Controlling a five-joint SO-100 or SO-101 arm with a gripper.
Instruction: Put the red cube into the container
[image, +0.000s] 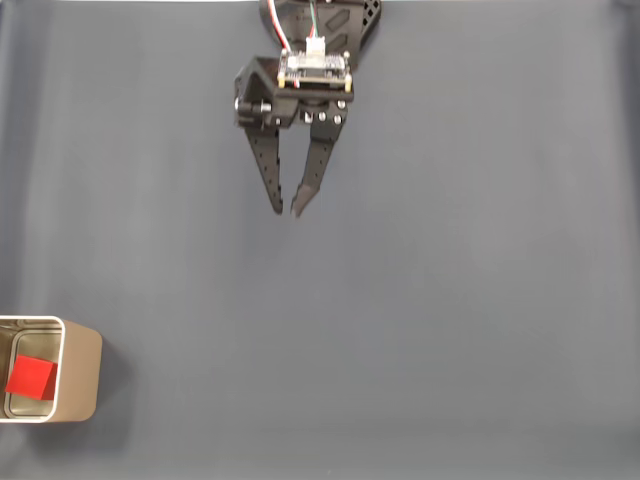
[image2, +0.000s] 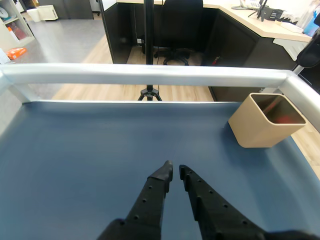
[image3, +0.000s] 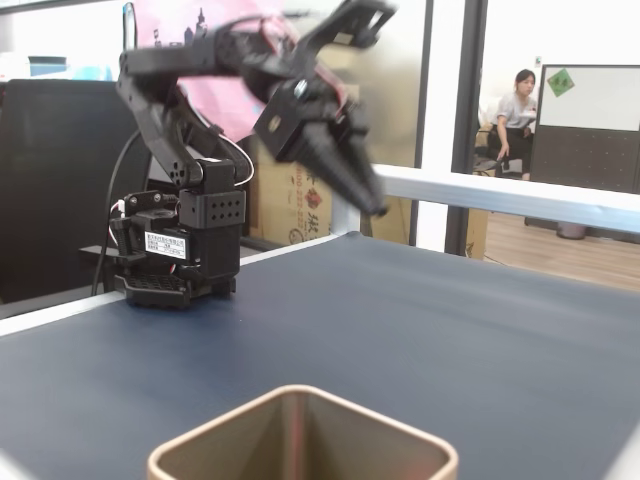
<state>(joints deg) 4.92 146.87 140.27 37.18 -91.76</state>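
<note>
In a fixed view from above, the red cube (image: 30, 377) lies inside the beige container (image: 82, 368) at the lower left edge of the dark mat. My black gripper (image: 288, 210) hangs near the top centre, far from the container, its fingertips almost touching and nothing between them. The wrist view shows the gripper (image2: 175, 171) high over the mat, with the container (image2: 257, 129) to the far right and a reddish patch (image2: 284, 119) inside it. In another fixed view the container's rim (image3: 300, 402) fills the bottom edge and the gripper (image3: 372, 205) is blurred and raised beyond it.
A dark blue-grey mat (image: 420, 330) covers the table. A silver rail (image2: 150, 74) frames its far edge and right side. The arm's base (image3: 180, 250) stands at the back left. A tripod (image2: 149, 92) and office furniture stand past the rail; a person (image3: 515, 110) sits far off.
</note>
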